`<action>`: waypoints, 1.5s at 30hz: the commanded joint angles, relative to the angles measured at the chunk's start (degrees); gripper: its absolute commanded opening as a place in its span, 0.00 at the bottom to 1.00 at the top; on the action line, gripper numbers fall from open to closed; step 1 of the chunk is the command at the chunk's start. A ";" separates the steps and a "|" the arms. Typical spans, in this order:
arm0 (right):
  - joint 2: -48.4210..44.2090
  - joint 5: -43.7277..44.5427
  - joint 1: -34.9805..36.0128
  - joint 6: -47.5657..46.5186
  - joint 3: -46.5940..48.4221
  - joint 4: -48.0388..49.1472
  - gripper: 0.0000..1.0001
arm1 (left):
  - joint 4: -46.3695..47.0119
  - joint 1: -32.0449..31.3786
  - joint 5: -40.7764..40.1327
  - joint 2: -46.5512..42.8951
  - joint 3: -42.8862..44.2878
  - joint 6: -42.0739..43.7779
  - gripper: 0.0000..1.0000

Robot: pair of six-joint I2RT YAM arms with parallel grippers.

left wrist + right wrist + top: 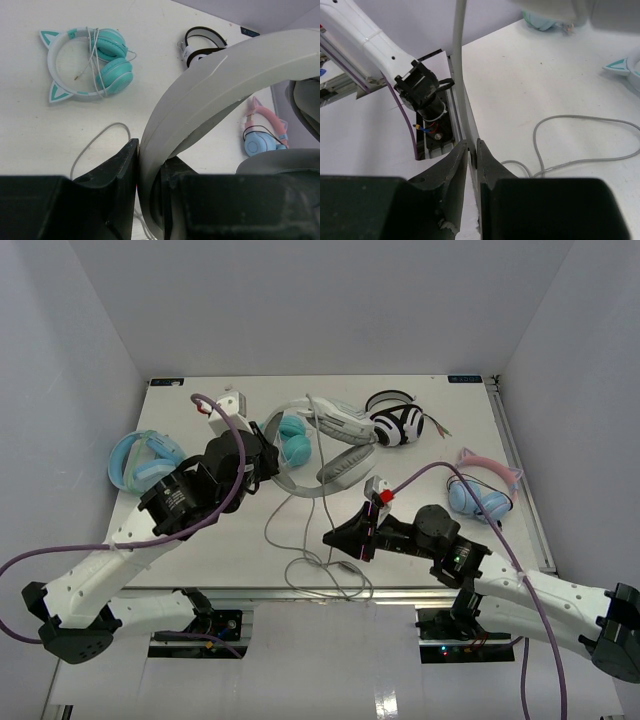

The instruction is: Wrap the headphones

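The light grey headphones (340, 455) are lifted off the back middle of the table. My left gripper (268, 462) is shut on their broad headband (210, 80), which runs between the jaws of the left gripper (150, 152). Their thin grey cable (270, 525) hangs down to the table and loops near the front edge. My right gripper (332, 538) sits high over those loops. In the right wrist view the right gripper (472, 147) has its jaws almost together on the cable (460, 60), which rises taut from them. More slack cable (580, 120) lies on the table.
Teal cat-ear headphones (293, 440) lie just behind the held pair. Black-and-white striped headphones (400, 422) are at the back. A pink-and-blue cat-ear pair (482, 490) is at the right and a pale blue pair (145, 460) at the left. The table's front edge (300, 588) is close to the right gripper.
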 commanded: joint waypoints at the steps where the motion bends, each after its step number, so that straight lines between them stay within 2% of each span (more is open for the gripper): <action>1: 2.34 6.02 1.32 -1.98 -4.79 13.96 0.20 | 7.11 0.31 1.98 -3.75 -0.54 -4.27 0.00; 6: 8.08 5.10 1.85 -3.71 -8.88 29.98 0.26 | 8.23 0.23 3.05 -4.59 -1.14 -5.08 0.00; 8: 13.34 5.48 2.01 -3.96 -9.11 37.30 0.28 | 8.47 0.31 3.37 -4.52 -1.22 -5.31 0.00; 14: 23.11 3.44 2.23 -3.90 -6.47 45.76 0.34 | 8.40 0.31 2.95 -4.85 -1.51 -5.23 0.00; 21: 31.92 3.93 2.28 -2.27 -7.61 55.97 0.35 | 8.24 0.30 2.53 -5.92 -1.32 -4.80 0.00; 23: 34.47 3.14 2.28 -1.22 -7.81 58.47 0.31 | 8.11 0.31 2.49 -5.95 -0.91 -4.65 0.00; 26: 37.30 3.99 2.28 -0.16 -9.08 62.25 0.09 | 7.81 0.31 2.03 -6.17 -0.46 -4.29 0.00; 34: 33.46 6.79 2.28 0.06 -17.39 64.27 0.08 | 4.38 0.31 -3.72 -5.14 6.41 -0.70 0.00; 45: 26.90 12.46 2.22 -4.53 -20.88 57.67 0.08 | 1.01 0.31 3.84 -6.16 9.39 3.24 0.00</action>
